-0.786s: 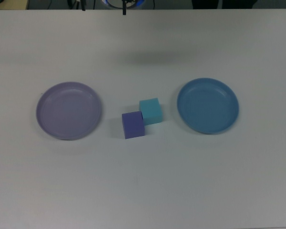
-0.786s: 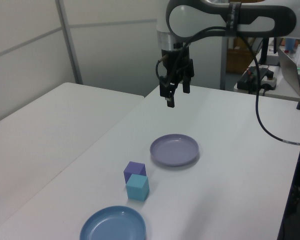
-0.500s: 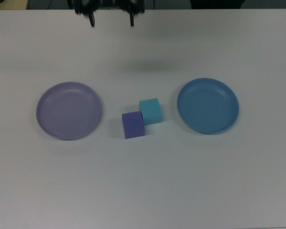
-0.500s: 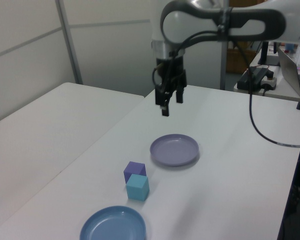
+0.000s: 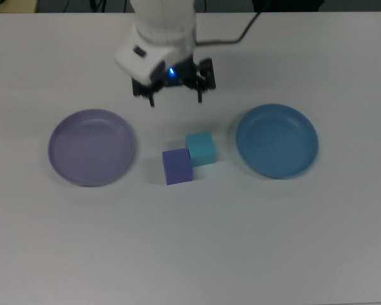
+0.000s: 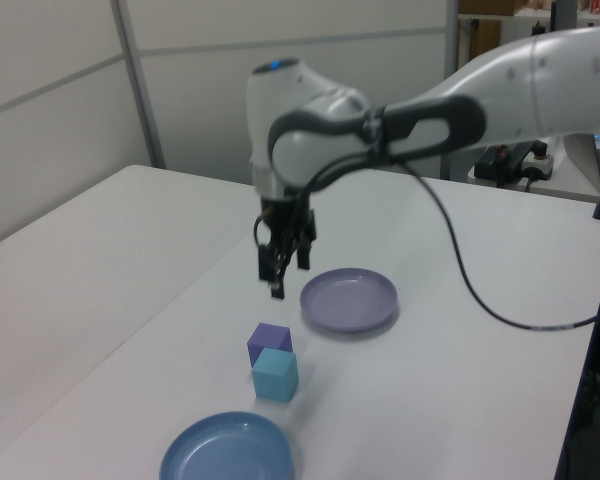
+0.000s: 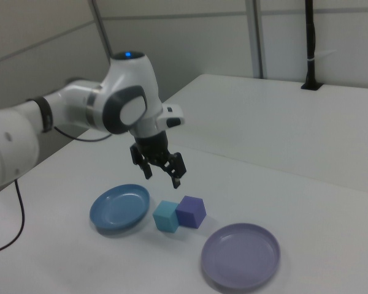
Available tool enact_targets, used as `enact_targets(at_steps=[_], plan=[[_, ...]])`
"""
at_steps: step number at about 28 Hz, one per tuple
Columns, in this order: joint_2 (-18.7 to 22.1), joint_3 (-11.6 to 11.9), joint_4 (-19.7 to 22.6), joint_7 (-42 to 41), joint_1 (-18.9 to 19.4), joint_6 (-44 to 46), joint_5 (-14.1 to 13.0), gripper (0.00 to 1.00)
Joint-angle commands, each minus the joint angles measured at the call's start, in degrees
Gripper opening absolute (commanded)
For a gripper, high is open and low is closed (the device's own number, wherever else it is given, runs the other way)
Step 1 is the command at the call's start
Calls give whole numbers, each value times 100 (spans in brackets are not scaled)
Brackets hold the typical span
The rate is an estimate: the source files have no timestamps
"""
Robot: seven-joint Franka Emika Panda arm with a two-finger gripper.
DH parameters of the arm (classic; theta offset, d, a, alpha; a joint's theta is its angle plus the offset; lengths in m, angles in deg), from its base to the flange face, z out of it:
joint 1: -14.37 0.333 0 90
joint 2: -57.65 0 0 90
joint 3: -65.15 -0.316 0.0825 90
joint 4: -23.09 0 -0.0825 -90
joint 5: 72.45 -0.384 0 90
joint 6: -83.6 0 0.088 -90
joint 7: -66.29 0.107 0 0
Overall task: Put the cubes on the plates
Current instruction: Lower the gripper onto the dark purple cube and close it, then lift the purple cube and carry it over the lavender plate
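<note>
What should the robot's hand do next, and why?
Probably move down over one cube. The hand is open and empty, up in the air behind the turquoise cube and purple cube, which touch each other on the table. The lavender plate and blue plate hold nothing.

The arm (image 5: 162,25) runs off the top view's upper edge, its base unseen. In the left view the blue plate (image 6: 227,452) is clipped by the bottom edge, and the purple-blue cube (image 6: 269,342) sits partly behind the turquoise cube (image 6: 276,375)
</note>
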Motion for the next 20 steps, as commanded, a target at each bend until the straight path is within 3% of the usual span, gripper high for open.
enact_targets(at_steps=[1, 9, 13, 17, 20], plan=[[-457, 43, -14, 123, 221, -606, 362, 100], [-1151, 60, -32, 800, 221, -1459, 1083, 100], [-1379, 60, -40, 1020, 221, -1697, 1312, 100], [-1538, 60, -41, 1047, 230, -1767, 1365, 100], [-1582, 69, -41, 1056, 221, -1987, 1356, 83]])
